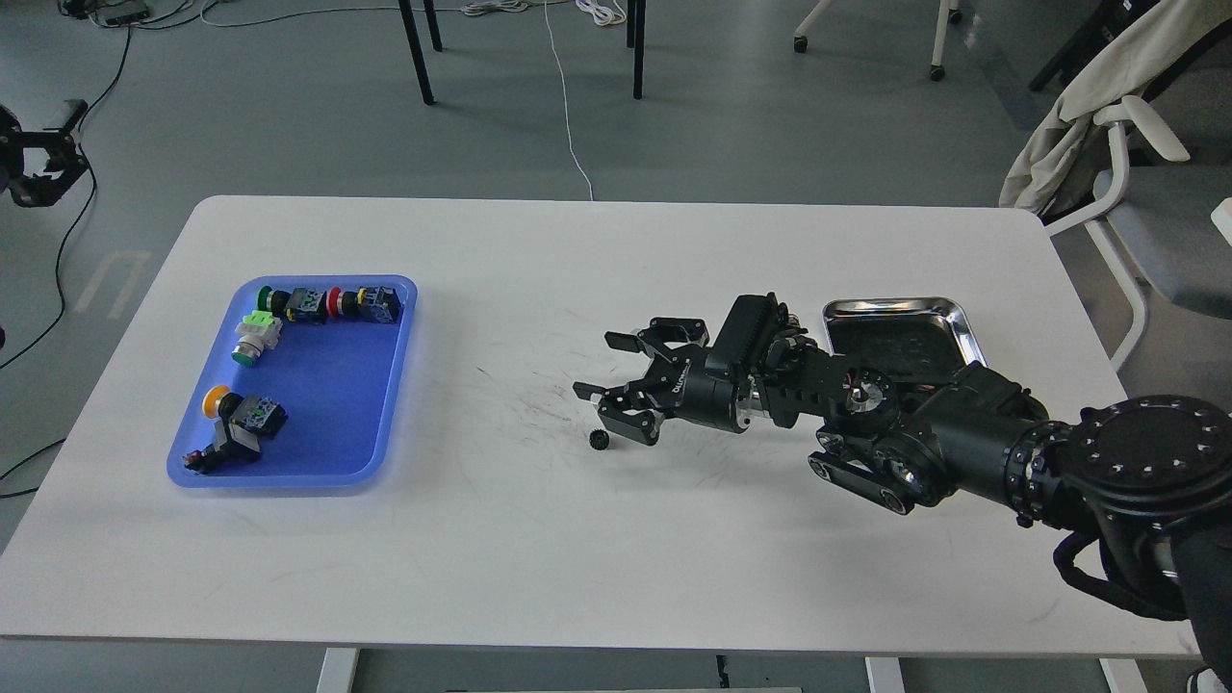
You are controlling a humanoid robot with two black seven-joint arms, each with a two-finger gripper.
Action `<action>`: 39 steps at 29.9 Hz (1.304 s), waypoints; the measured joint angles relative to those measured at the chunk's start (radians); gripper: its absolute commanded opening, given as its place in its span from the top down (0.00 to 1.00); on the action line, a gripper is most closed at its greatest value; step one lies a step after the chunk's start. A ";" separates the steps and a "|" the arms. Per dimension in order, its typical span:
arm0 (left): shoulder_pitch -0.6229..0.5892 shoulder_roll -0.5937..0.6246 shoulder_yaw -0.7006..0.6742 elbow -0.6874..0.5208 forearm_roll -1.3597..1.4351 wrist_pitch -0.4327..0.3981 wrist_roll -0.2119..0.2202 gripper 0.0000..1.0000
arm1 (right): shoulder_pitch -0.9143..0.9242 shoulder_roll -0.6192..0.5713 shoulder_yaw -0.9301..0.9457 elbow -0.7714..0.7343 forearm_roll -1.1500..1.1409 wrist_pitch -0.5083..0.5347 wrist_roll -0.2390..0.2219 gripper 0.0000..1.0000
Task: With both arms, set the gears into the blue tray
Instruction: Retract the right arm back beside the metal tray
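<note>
One tiny black gear point(597, 440) lies on the white table near its middle. Just above and behind it hangs my right gripper point(595, 364), open and holding nothing. The blue tray point(380, 423) sits at the table's left side, well apart from the gear, with several colourful push-button switches point(318, 303) inside. My left gripper point(40, 166) shows small and dark at the far left edge, off the table. Its fingers cannot be told apart.
A shiny steel tray point(948, 313) with a dark inside sits at the right, partly behind my right arm. Black scuff marks cover the table's middle. Chairs and cables stand on the floor beyond the table.
</note>
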 measured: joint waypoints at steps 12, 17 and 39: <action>0.000 -0.004 0.013 -0.007 0.003 -0.003 0.004 0.01 | 0.127 -0.036 0.020 0.025 0.488 0.024 0.000 0.16; 0.000 -0.004 0.034 -0.053 0.007 -0.001 0.005 0.01 | 0.148 -0.144 0.027 0.085 0.662 0.044 0.000 0.11; -0.001 0.258 0.158 -0.663 0.437 0.020 -0.003 0.01 | 0.109 -0.422 0.059 0.206 1.284 0.128 0.000 0.05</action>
